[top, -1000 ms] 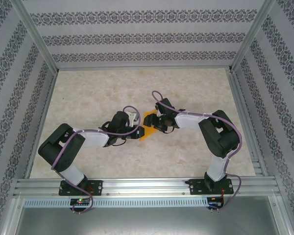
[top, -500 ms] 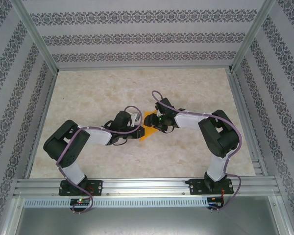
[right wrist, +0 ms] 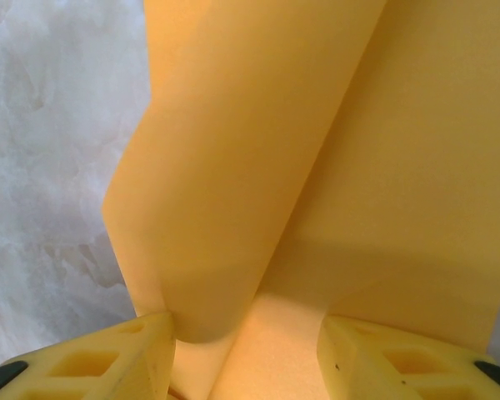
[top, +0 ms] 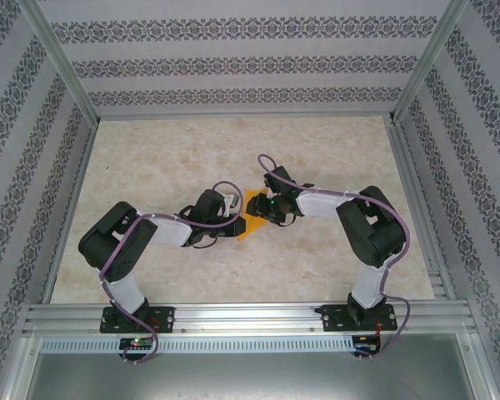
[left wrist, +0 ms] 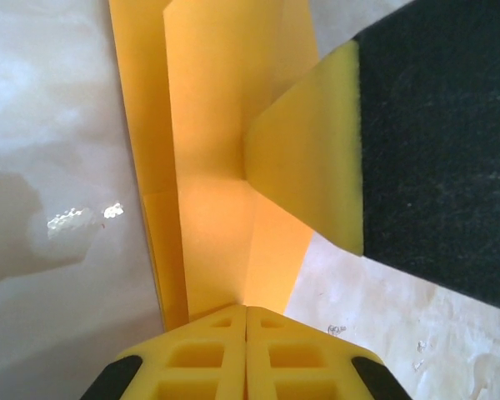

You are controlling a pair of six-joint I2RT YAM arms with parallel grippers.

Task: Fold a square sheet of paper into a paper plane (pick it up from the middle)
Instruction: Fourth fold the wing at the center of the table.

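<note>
The square sheet of paper is orange and lies partly folded at the middle of the table, between both grippers. In the left wrist view the paper rises in creased layers from my left gripper, whose yellow fingers are pressed together on its near edge. My left gripper is at the paper's left side. My right gripper is at its right side. In the right wrist view a curled flap of the paper bulges between the parted fingers of my right gripper and touches the left one.
The right gripper's yellow pad and black finger body stand close against the paper in the left wrist view. Pale marbled tabletop lies all around. Patterned walls and an aluminium frame enclose the table.
The left arm's elbow has shifted right and its gripper has closed on the paper. The right gripper's jaws have narrowed around the curled flap.
</note>
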